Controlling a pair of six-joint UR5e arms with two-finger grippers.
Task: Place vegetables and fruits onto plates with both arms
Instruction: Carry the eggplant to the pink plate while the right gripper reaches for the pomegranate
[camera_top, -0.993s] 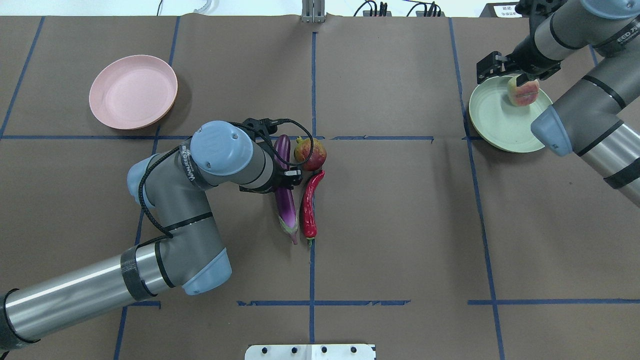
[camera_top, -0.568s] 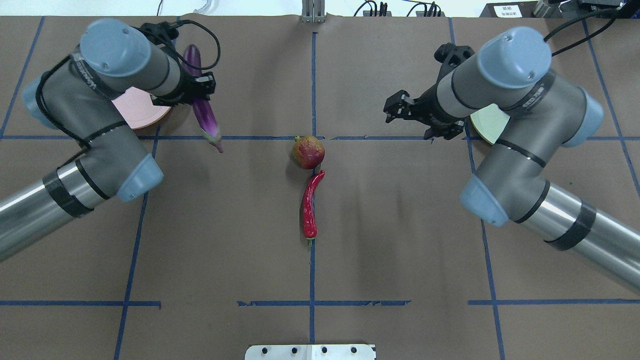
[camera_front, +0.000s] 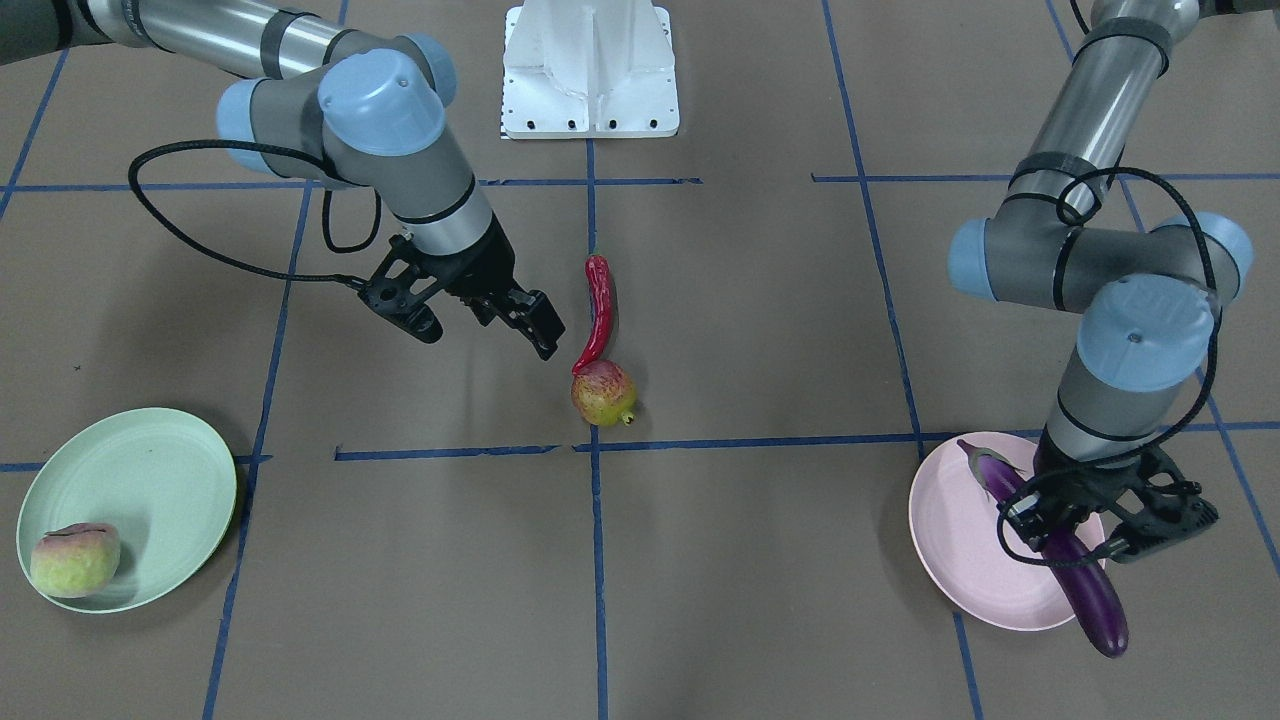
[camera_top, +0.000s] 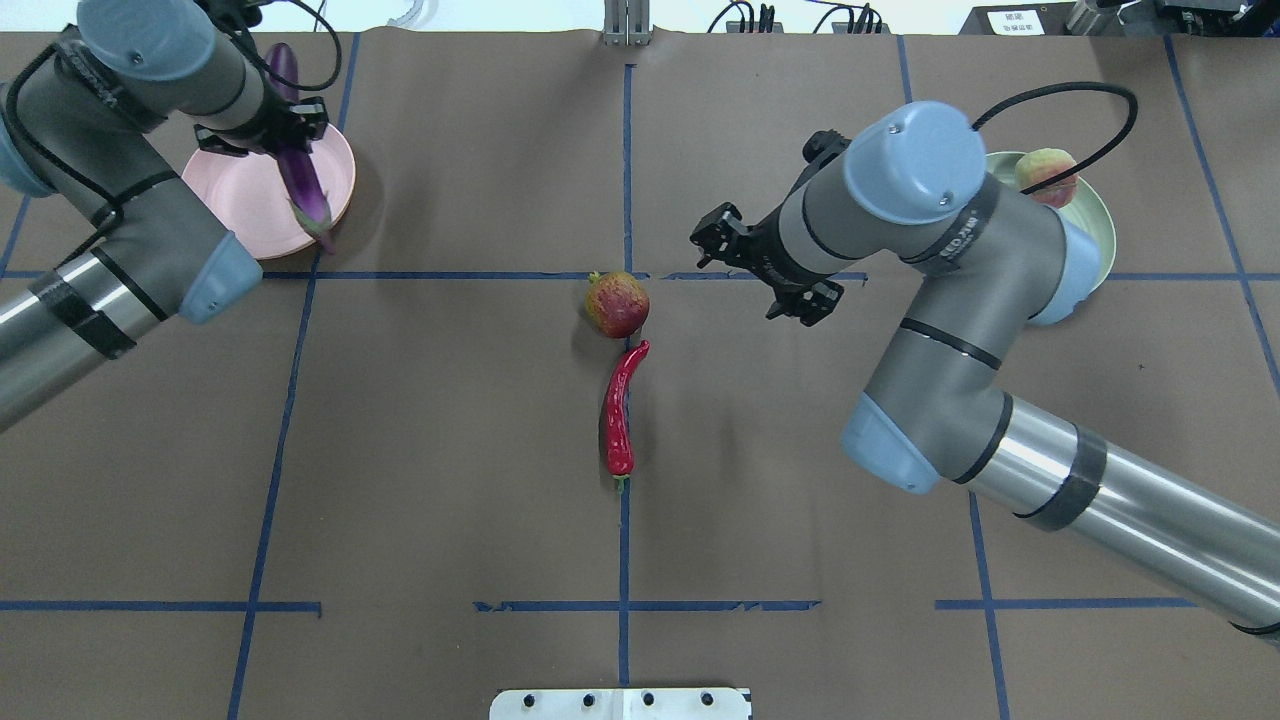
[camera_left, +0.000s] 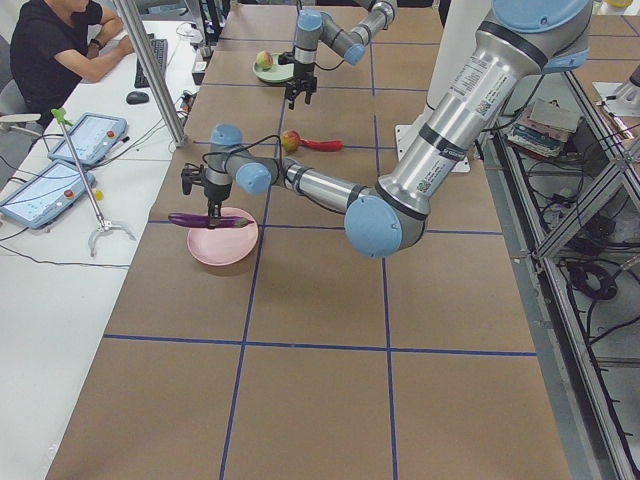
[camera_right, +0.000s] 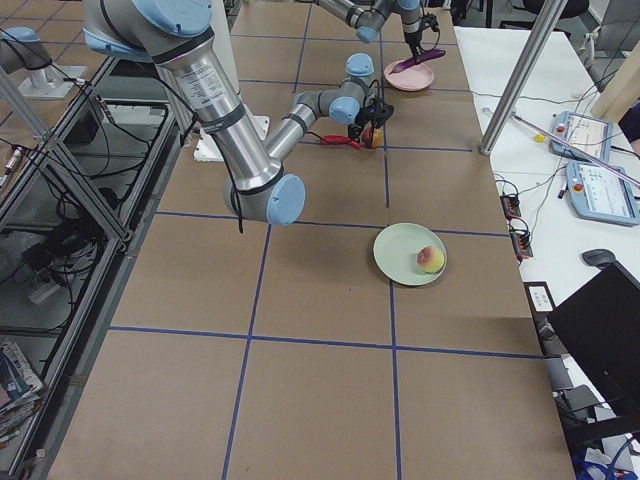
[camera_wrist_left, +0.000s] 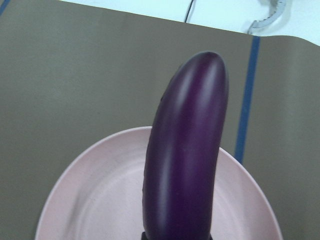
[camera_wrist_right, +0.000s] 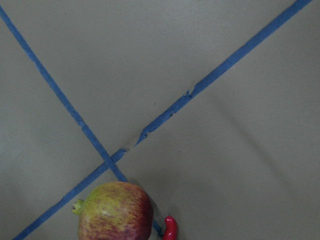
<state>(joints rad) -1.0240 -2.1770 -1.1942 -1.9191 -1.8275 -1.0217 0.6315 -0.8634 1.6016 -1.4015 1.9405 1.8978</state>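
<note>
You've got R gripper (camera_top: 738, 277) spread, empty; pomegranate (camera_top: 618, 304) near, on its left-edge side. L gripper (camera_top: 288, 142) clamps eggplant (camera_top: 305, 185) over pink plate (camera_top: 240, 210).

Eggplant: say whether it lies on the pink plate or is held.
Held. The left gripper is shut on the eggplant at its middle; in the left side view it hangs roughly level above the pink plate.

Colour log: produce, plates, table cover.
The eggplant (camera_front: 1095, 600) is showing glossy deep purple; the peach (camera_front: 75, 560) is reading yellow-green with a pink blush; the pomegranate (camera_front: 603, 393) is showing red mottled over yellow-green; the chili (camera_front: 600, 300) is gleaming red. The pink plate (camera_front: 960, 540) and mint green plate (camera_front: 150, 480) are reading pale and matte; blue tape lines (camera_front: 760, 440) are gridding the brown table (camera_front: 760, 560).
</note>
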